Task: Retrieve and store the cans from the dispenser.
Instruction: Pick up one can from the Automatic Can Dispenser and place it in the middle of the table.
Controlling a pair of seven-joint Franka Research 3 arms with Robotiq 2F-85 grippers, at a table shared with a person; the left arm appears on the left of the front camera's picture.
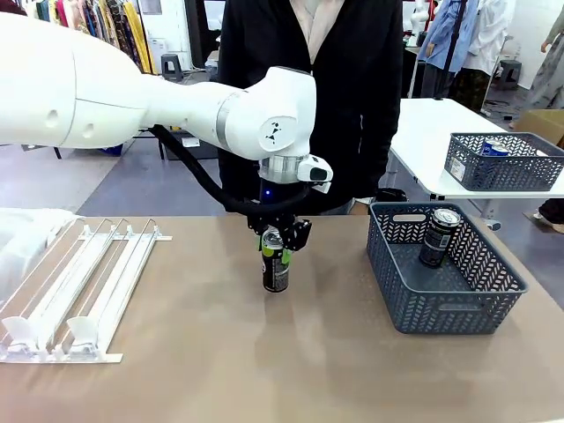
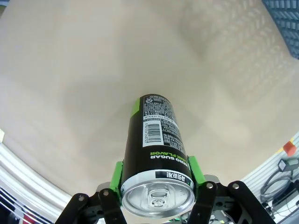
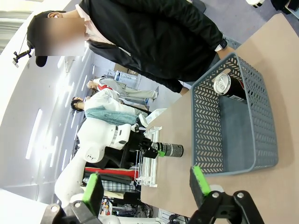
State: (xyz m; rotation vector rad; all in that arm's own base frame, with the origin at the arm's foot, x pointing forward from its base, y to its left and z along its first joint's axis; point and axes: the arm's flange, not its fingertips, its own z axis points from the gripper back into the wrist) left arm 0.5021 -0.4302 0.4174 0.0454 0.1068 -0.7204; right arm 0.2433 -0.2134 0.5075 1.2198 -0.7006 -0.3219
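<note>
Black drink can (image 1: 276,262), upright at frame centre, clamped near its top by the left gripper (image 1: 278,240); grey basket (image 1: 493,278) lies rightward, nearer the wide-open right gripper (image 3: 145,184).

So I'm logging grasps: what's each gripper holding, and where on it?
Left gripper clamps the black can by its upper sides, near the top. Right gripper is open, holding nothing.

A black can (image 1: 276,261) stands upright mid-table; another (image 1: 438,237) leans inside the basket; white dispenser (image 1: 75,291) lies left.
</note>
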